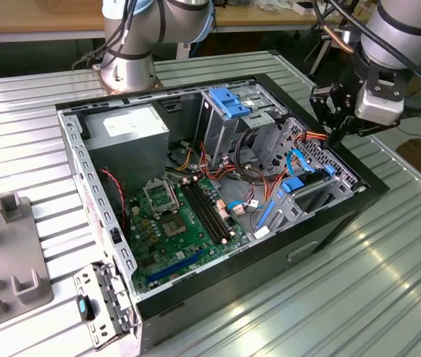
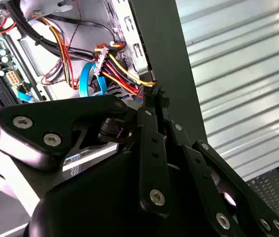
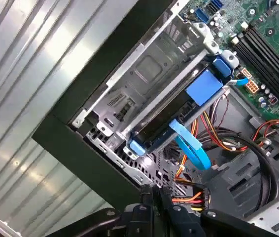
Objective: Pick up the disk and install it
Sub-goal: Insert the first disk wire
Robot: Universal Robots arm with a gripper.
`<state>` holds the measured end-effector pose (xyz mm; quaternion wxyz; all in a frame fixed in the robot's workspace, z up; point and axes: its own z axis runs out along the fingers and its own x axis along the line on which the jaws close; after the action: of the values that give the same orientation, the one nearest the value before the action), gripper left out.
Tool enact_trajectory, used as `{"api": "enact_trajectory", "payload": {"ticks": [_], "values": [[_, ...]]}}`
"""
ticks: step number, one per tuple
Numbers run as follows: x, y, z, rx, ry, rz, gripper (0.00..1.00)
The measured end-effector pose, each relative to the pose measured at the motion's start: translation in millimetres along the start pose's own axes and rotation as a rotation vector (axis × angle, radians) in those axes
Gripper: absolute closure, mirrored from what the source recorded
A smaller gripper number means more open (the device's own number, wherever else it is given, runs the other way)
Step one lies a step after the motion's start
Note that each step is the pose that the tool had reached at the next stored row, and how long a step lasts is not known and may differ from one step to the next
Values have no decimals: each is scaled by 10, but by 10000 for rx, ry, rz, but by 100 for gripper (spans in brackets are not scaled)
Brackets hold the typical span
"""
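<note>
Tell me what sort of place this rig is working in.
Probably a robotics lab or workshop for computer assembly: an open black desktop computer case with a green motherboard lies on a ribbed silver metal table, the silver robot arm base is mounted on it, and wooden workbenches stand behind.

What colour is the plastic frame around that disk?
Bright blue, clearest in the first wrist view on the disk.
</note>
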<state>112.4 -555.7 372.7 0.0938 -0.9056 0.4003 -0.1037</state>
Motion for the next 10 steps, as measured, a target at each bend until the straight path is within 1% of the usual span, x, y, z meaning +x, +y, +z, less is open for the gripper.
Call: {"api": "enact_trajectory", "payload": {"ticks": [1,2,5,6,8,9,10], "values": [[0,2,6,-78,177,678,83],[-53,57,-15,-91,209,795,83],[-79,85,-25,-117,269,1016,83],[-82,89,-25,-134,306,1159,83],[-82,90,-20,-171,387,1466,83],[-83,92,-14,-211,477,1807,83],[-83,92,-11,-236,535,2030,83]]}}
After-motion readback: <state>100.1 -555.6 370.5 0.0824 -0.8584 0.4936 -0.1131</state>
